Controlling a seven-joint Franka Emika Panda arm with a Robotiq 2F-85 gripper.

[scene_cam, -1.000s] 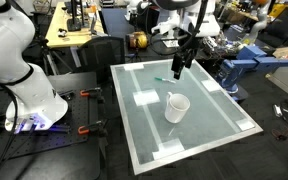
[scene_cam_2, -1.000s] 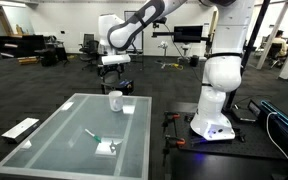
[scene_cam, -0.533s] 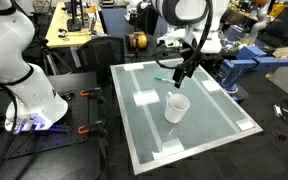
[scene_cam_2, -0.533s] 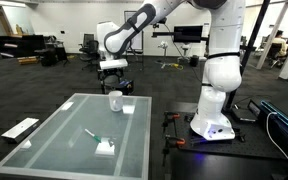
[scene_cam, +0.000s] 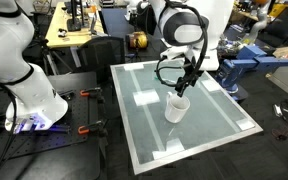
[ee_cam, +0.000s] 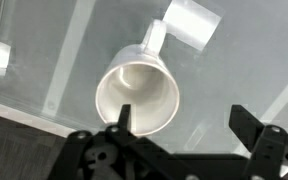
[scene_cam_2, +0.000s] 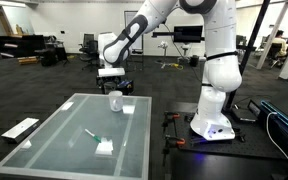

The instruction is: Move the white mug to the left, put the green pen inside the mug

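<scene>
The white mug (scene_cam: 176, 107) stands upright on the glass table and also shows in the other exterior view (scene_cam_2: 115, 101). In the wrist view I look down into its open mouth (ee_cam: 137, 95). My gripper (scene_cam: 186, 88) hangs just above the mug, open and empty. In the wrist view (ee_cam: 184, 125) its left fingertip (ee_cam: 124, 117) overlaps the mug's rim, and the right one is over bare glass. The green pen (scene_cam_2: 89, 133) lies flat on the table, well apart from the mug. It is not in the wrist view.
The glass table (scene_cam: 214, 125) has flat white tape patches on it, one beside the pen (scene_cam_2: 105, 147) and one beyond the mug (ee_cam: 189, 22). The robot base (scene_cam_2: 212, 118) stands beside the table. Desks and lab equipment stand in the background.
My gripper has come down to just over the mug. The mug and the pen have not moved.
</scene>
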